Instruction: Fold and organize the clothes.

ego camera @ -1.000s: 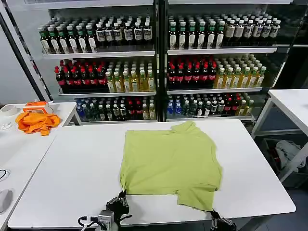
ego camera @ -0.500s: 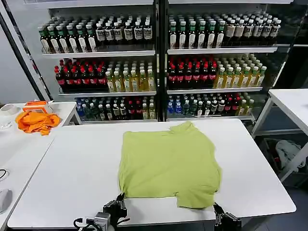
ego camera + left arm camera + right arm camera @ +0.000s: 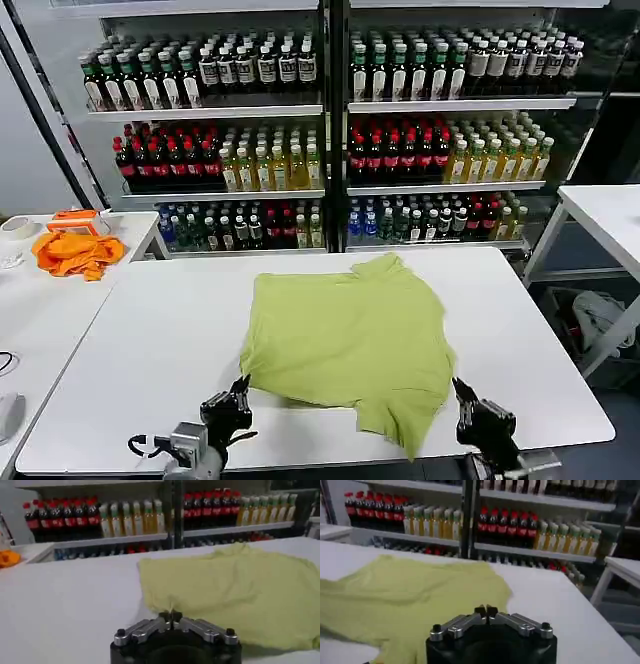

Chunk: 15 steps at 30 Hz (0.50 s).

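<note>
T-shirt (image 3: 345,345): we see it light yellow-green, spread on the white table (image 3: 150,340), far edge near the table's back. Its near-left corner is pulled up to our left gripper, and a flap hangs off the near edge between our two grippers, closer to the right one.

Left gripper (image 3: 238,392): at the table's near edge. We read the fingers as closed together on the shirt's near-left corner; in the left wrist view the tips (image 3: 170,617) meet on a pinched fold and the cloth fans out beyond them.

Right gripper (image 3: 462,395): near the table's near edge, just beside the shirt's near-right side. In the right wrist view the tips (image 3: 486,612) are pressed together; we can't see any cloth between them. The shirt lies ahead of this gripper and across toward the left gripper.

Orange cloth (image 3: 75,252): on the side table (image 3: 30,300), well off from our left gripper, away from the shirt.

Background: shelves of bottles (image 3: 330,130) beyond the table, far ahead of both grippers.
</note>
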{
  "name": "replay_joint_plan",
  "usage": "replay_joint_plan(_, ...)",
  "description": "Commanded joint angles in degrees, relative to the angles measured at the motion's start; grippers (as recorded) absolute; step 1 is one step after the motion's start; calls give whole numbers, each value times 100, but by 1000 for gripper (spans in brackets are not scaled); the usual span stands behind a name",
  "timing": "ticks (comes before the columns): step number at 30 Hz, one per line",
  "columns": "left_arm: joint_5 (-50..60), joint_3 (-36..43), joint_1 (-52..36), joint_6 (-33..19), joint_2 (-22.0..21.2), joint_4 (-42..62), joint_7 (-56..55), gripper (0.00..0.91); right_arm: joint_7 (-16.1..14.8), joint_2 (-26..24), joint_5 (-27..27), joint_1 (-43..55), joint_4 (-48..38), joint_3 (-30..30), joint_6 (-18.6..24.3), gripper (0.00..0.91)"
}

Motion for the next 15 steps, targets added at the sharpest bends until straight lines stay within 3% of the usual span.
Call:
replay_joint_plan(1, -101, 31, -101, -69, 58, -6, 42, 40, 10, 234, 97, -249, -84, -386, -279, 907)
replay_joint_plan(6, -46, 56, -50, -78, -35, 13, 39, 40, -119, 794, -432, -1148, -152, -538, 0, 907)
replay_joint_plan(15, -25, 129, -57, -102, -58, 33, 41, 40, -155, 868, -612, -1231, -585, -590, 219, 907)
